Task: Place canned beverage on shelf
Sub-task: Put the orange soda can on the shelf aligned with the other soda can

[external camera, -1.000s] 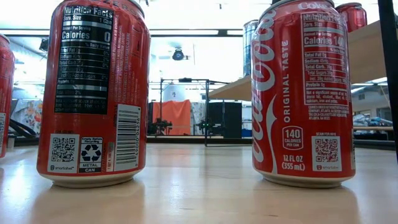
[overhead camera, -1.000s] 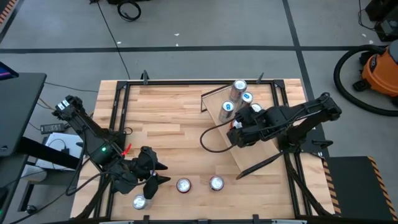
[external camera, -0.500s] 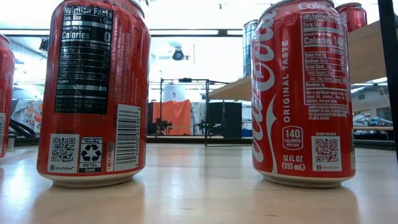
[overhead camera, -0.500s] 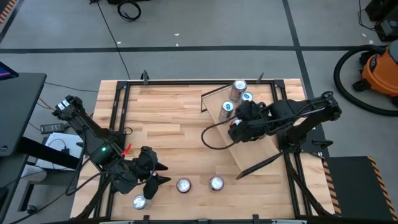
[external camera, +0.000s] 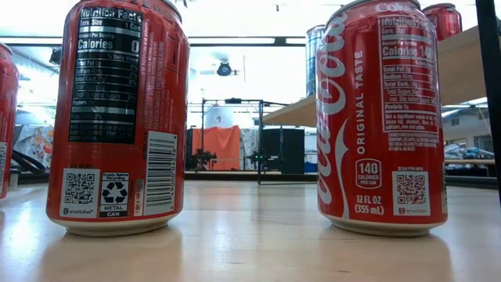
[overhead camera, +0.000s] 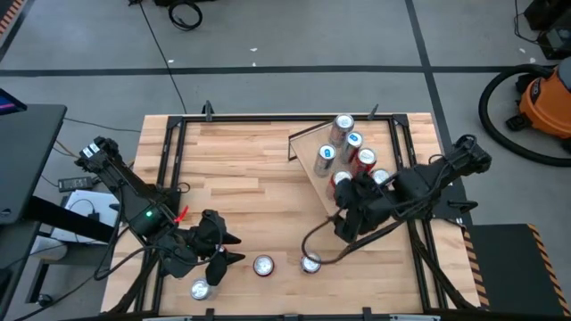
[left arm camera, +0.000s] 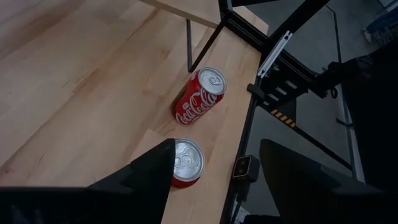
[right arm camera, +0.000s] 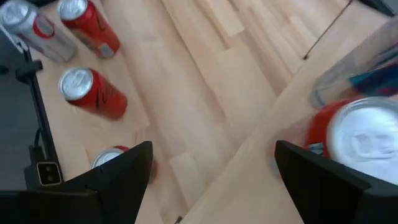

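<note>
The shelf (overhead camera: 312, 147), a light wood plank on black rails, stands slantwise at the table's right and bears several cans, among them a red one (overhead camera: 342, 181) and one beside it (overhead camera: 381, 176). Four cans stand on their bases on the tabletop near its near edge: (overhead camera: 201, 290), (overhead camera: 263, 266), (overhead camera: 310, 263). My right gripper (overhead camera: 346, 230) is open and empty over the shelf's near end; in its wrist view (right arm camera: 211, 180) a shelf can (right arm camera: 354, 137) stands beyond one finger. My left gripper (overhead camera: 230, 248) is open and empty at the near left, with a red can (left arm camera: 186, 162) just ahead of it.
A black frame (overhead camera: 178, 169) runs round the tabletop. The low view looks between two red cans (external camera: 117, 117) (external camera: 383, 117), with the shelf (external camera: 297, 113) behind them. A cable (overhead camera: 312, 250) loops from the right arm down by the nearest can. Bare tabletop lies at the far left.
My right gripper has drawn back from the cans on the shelf toward the table's near edge. Two cans on the shelf that the arm covered before now show.
</note>
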